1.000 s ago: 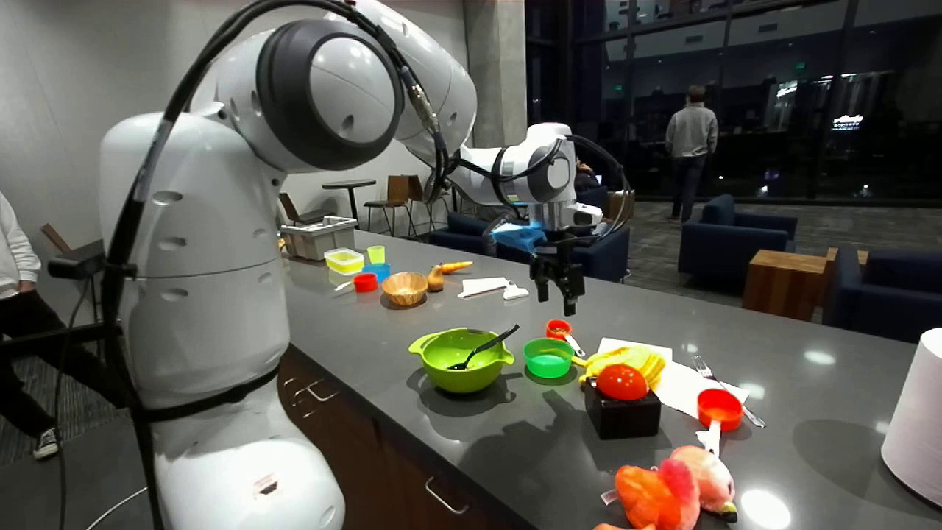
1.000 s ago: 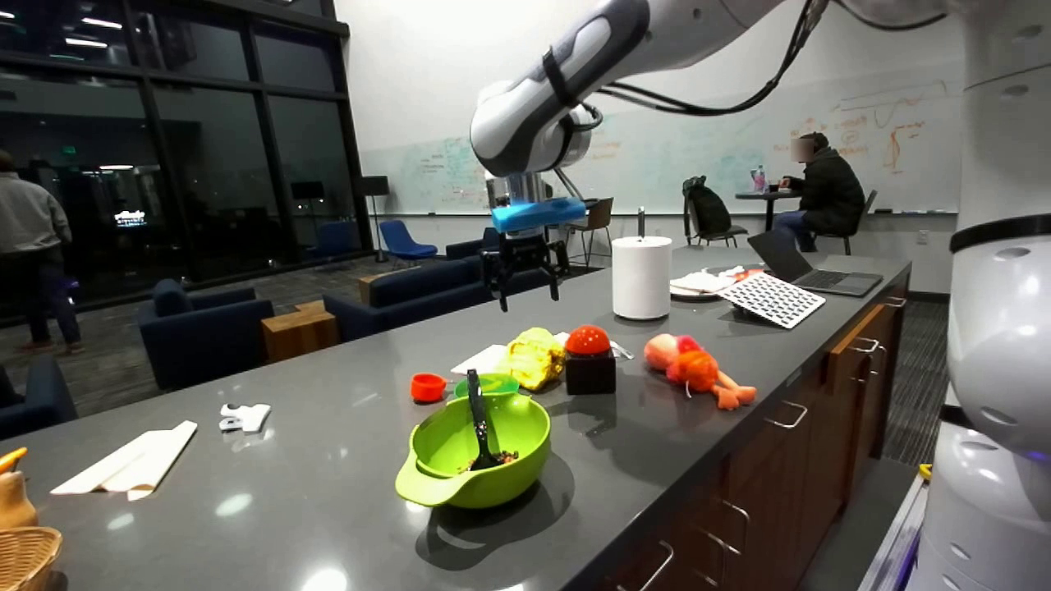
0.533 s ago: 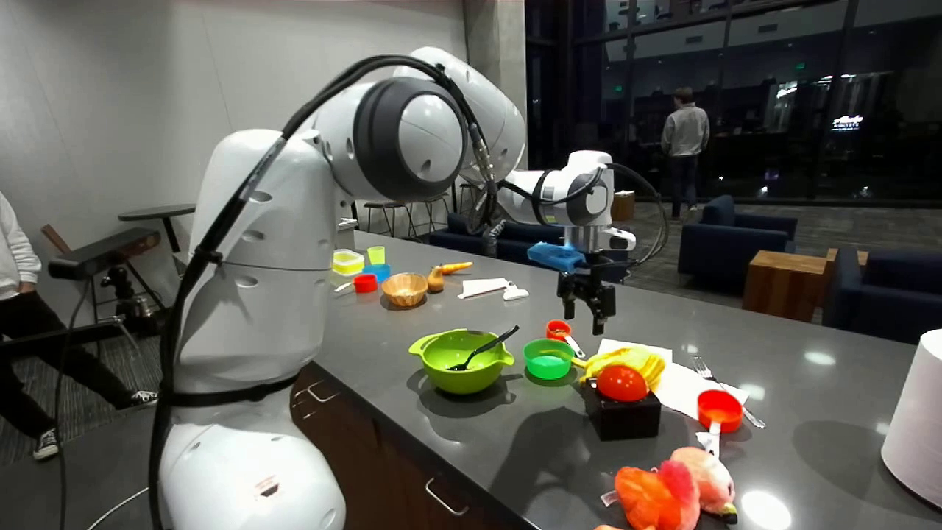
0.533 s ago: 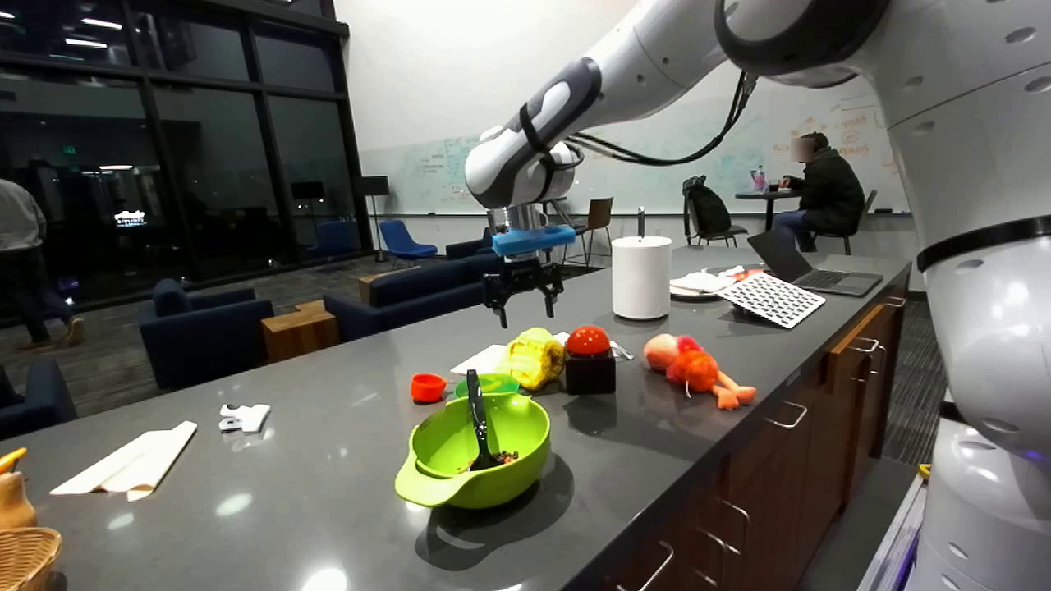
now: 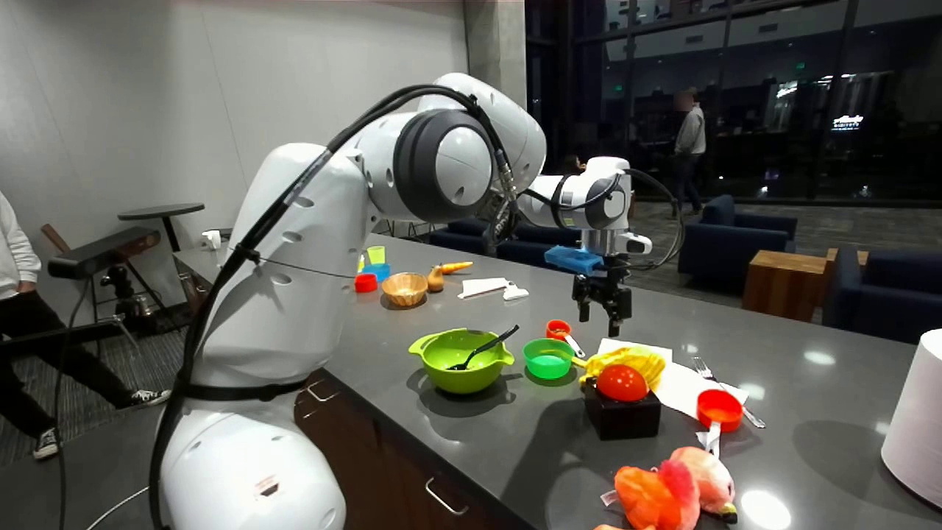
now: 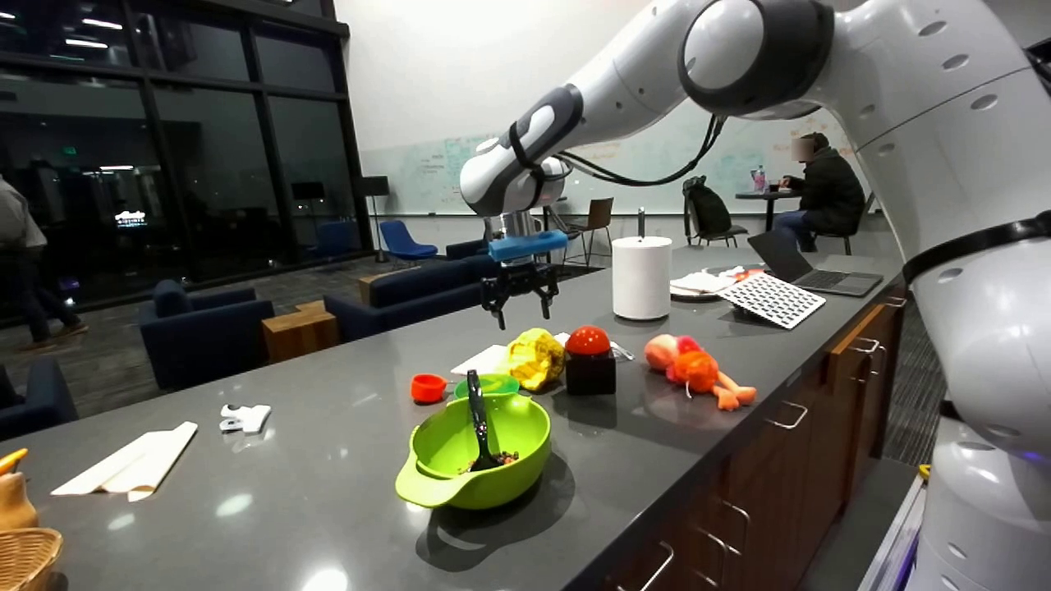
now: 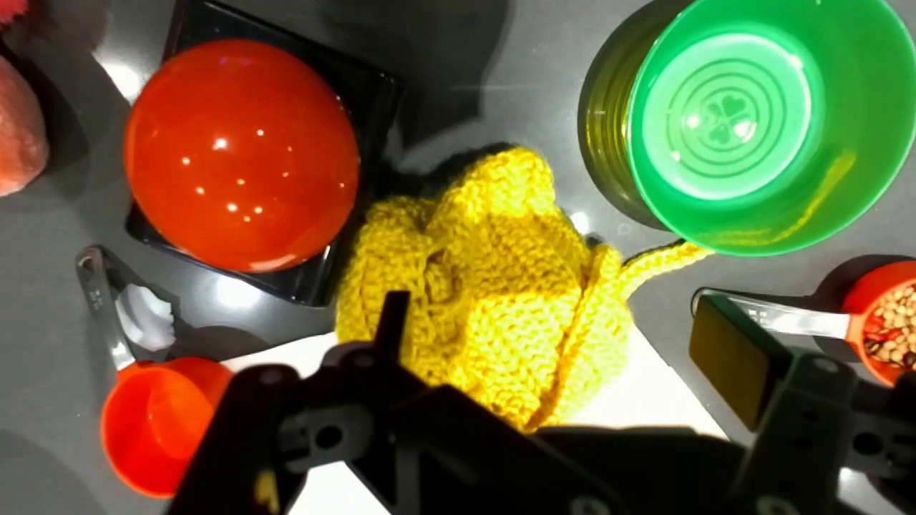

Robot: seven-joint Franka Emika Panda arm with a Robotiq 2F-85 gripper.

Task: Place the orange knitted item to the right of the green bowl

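End effector point(image 6: 524, 319) slightly lower than before, spread wide and empty — yellow knitted item point(image 7: 494, 275) crumpled, chunky-stitched, deeply folded.

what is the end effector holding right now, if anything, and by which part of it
Nothing is held. The end effector is open, jaws apart with only air between them, and the yellow knitted item lies below, untouched.

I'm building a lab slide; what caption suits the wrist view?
Open gripper above a yellow knitted item, red dome and small green bowl nearby.
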